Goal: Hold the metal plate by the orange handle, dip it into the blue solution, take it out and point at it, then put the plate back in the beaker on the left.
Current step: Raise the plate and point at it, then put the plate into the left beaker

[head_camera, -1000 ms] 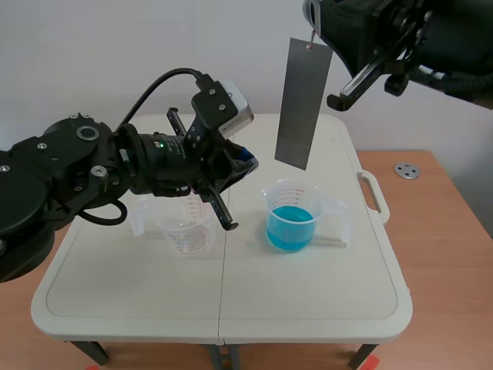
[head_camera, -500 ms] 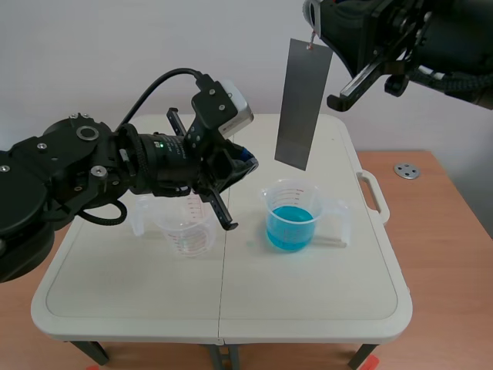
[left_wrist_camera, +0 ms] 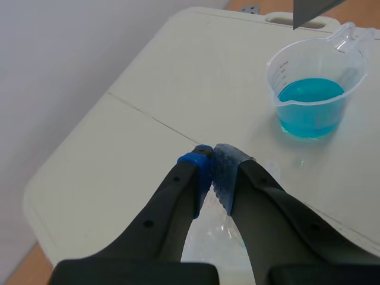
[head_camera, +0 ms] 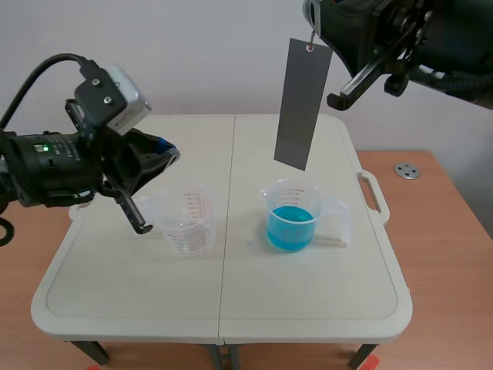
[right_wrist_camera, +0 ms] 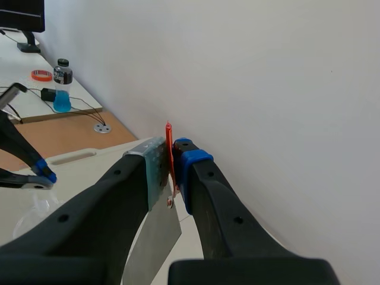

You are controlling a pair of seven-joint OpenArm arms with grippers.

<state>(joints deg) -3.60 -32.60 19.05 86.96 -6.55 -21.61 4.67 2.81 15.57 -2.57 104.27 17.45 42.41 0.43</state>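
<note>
Steadily: right gripper (right_wrist_camera: 171, 173), clamped on the orange handle (right_wrist_camera: 169, 145), should carry the metal plate (head_camera: 302, 104) plumb toward nine o'clock into the empty beaker (head_camera: 189, 223); left gripper (left_wrist_camera: 212, 169) sits closed.

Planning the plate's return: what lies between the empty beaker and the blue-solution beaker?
Scene view: only bare table with its centre seam between the empty beaker and the blue-solution beaker.

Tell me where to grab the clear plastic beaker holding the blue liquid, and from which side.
Take the clear beaker by its loop handle, coming in level from the robot's right, where the handle juts out. It stands upright holding blue liquid, and the grey metal plate hangs above its mouth, so a top grip looks poor.
</note>
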